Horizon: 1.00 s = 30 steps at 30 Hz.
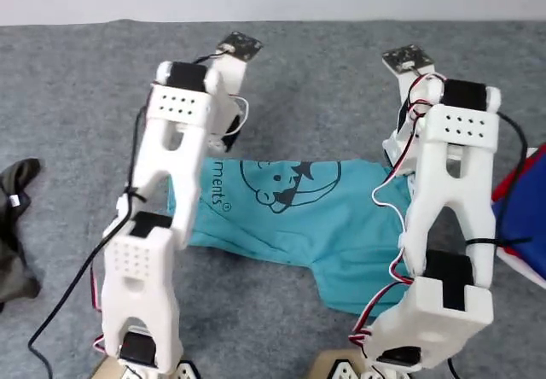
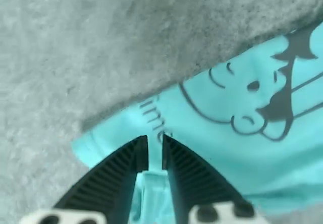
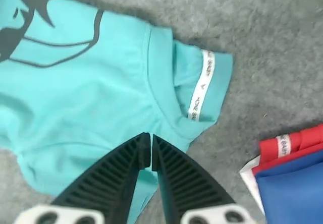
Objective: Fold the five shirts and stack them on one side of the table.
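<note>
A teal cotton T-shirt with a dark cartoon print (image 1: 290, 217) is laid folded in half lengthwise at the centre of the grey felt-covered table (image 1: 85, 80), between the two arms, its collar towards 3 o'clock and its hem towards 9 o'clock. It is judged to be laid out this way so that both ends can be lifted together for a fold.

The left gripper (image 2: 155, 139) is held nearly shut above the hem end, and no teal fabric is caught between its ribbed black jaws. The right gripper (image 3: 151, 135) is drawn fully closed just beside the collar (image 3: 202, 85). No cloth is pinched there either.

A crumpled dark olive garment (image 1: 17, 225) is left at 9 o'clock, well apart from the teal shirt (image 2: 262, 158) and judged still to be folded. A folded blue and red stack (image 1: 525, 217) is kept at the 3 o'clock edge, presumably as the chosen pile.

In the high view both gripper tips are masked by the white arm links. They are supplied by the wrist views. The collar's white label tape and the layered edge of the stack (image 3: 292, 183) are given by the right wrist view, while the olive garment is given from above.
</note>
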{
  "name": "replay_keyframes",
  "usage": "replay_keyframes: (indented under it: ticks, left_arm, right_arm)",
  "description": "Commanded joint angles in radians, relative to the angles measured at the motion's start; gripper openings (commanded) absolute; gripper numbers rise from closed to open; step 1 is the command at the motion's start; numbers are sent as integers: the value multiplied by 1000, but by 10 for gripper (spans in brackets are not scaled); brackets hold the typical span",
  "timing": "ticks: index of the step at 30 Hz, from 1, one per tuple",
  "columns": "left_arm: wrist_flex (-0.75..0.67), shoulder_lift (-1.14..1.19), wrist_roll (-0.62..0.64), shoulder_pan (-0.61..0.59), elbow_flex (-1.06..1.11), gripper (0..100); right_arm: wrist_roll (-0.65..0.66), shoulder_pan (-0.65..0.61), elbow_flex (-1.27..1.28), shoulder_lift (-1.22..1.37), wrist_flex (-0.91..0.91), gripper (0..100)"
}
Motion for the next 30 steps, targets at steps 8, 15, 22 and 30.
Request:
replay_keyframes:
  ticks: [8, 15, 22, 30]
  left_arm:
    - [-137, -315, -103, -17, 622, 6]
    - [-302, -285, -117, -18, 705, 6]
    - [-298, -164, -163, -52, 704, 6]
    - [-86, -192, -255, -106, 725, 6]
  right_arm:
    - [-6, 143, -54, -174, 140, 10]
    - [-6, 194, -52, -300, 140, 10]
    - [-6, 191, 31, -406, 142, 10]
    - [-6, 194, 236, -550, 131, 10]
